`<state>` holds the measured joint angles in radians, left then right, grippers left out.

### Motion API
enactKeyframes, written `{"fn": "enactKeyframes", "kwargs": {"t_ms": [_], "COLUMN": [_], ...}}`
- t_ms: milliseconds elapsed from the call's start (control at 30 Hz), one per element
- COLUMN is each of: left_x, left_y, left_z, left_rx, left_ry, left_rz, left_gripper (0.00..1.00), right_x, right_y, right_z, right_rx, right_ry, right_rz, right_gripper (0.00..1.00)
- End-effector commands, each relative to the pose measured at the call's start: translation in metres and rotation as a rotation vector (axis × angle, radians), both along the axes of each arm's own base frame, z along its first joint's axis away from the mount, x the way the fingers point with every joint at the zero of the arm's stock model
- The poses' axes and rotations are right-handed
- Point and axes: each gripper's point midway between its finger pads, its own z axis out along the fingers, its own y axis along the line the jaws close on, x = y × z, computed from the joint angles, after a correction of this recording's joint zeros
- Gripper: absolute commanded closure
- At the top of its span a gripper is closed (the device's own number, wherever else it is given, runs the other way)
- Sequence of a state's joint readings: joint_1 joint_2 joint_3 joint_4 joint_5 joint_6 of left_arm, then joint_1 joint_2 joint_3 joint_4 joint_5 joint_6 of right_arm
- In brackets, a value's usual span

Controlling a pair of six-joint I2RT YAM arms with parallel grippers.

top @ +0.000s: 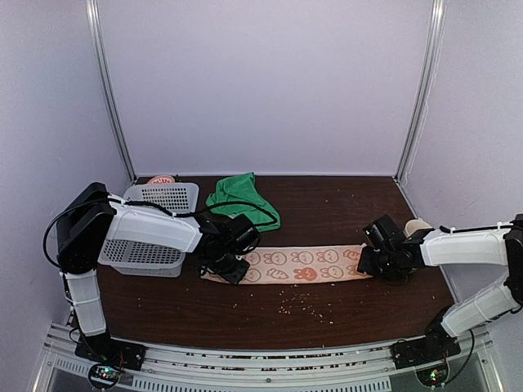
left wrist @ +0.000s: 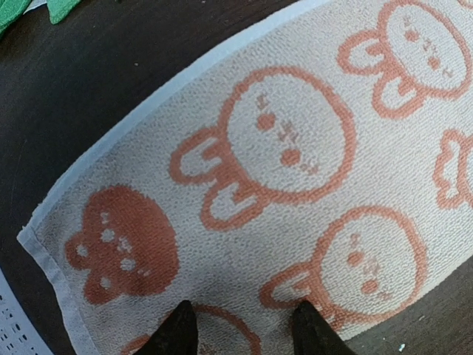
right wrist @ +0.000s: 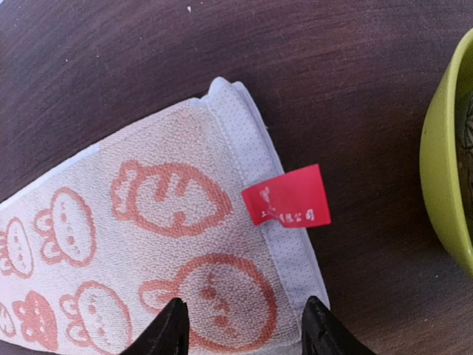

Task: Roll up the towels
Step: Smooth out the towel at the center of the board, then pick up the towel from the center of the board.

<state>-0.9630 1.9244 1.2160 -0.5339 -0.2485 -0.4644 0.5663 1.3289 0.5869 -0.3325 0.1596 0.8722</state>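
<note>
The pinkish-beige towel (top: 302,265) with orange cartoon figures lies flat as a long strip across the dark table. My left gripper (top: 230,267) hovers over its left end, fingers apart, with flat cloth (left wrist: 295,148) between the tips (left wrist: 244,329). At the strip's right end my right gripper (top: 369,261) is open too, straddling the hemmed corner (right wrist: 148,244) beside a red tag (right wrist: 287,196); its tips (right wrist: 247,329) hold nothing. The green towel (top: 241,198) lies bunched at the back, and one corner of it (left wrist: 63,7) shows in the left wrist view.
A white perforated basket (top: 159,200) stands at the left, under my left arm. A yellow-green bowl (right wrist: 447,163) sits just right of the towel's end. Crumbs (top: 306,304) are scattered near the front. White walls enclose the table.
</note>
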Motion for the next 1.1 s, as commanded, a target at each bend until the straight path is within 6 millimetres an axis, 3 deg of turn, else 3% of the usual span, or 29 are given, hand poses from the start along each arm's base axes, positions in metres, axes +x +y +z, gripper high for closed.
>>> {"fn": "enactKeyframes", "kwargs": {"t_ms": [0,267,367,633,800,933,1067], "left_x": [-0.001,-0.012,-0.012,0.003,0.008,0.005,-0.003], "left_y": [0.007,0.021,0.020,0.000,-0.005,0.011,0.025], "left_z": [-0.013,-0.027,-0.020,0.044,0.073,0.060,0.042], "left_rx": [0.003,0.018,0.003,-0.105,-0.160,-0.115,-0.092], "left_ry": [0.003,0.027,0.017,-0.069,-0.109,-0.097,-0.060], "left_rz": [0.028,0.042,0.040,0.017,0.033,0.079,0.122], "left_gripper": [0.53,0.53,0.53,0.44,0.41,0.44,0.55], "right_x": [-0.003,-0.016,-0.014,-0.001,0.002,-0.002,-0.003], "right_y": [-0.005,-0.013,-0.011,-0.007,-0.007,-0.004,0.002], "right_z": [-0.015,-0.027,-0.019,0.032,0.049,0.049,0.046], "right_rx": [0.014,0.006,0.015,0.018,0.014,0.040,0.063], "right_ry": [0.028,0.063,0.042,-0.046,-0.081,-0.085,-0.086], "right_rz": [-0.033,-0.046,-0.038,0.007,0.018,0.030,0.048], "right_gripper": [0.47,0.47,0.47,0.43,0.42,0.42,0.43]}}
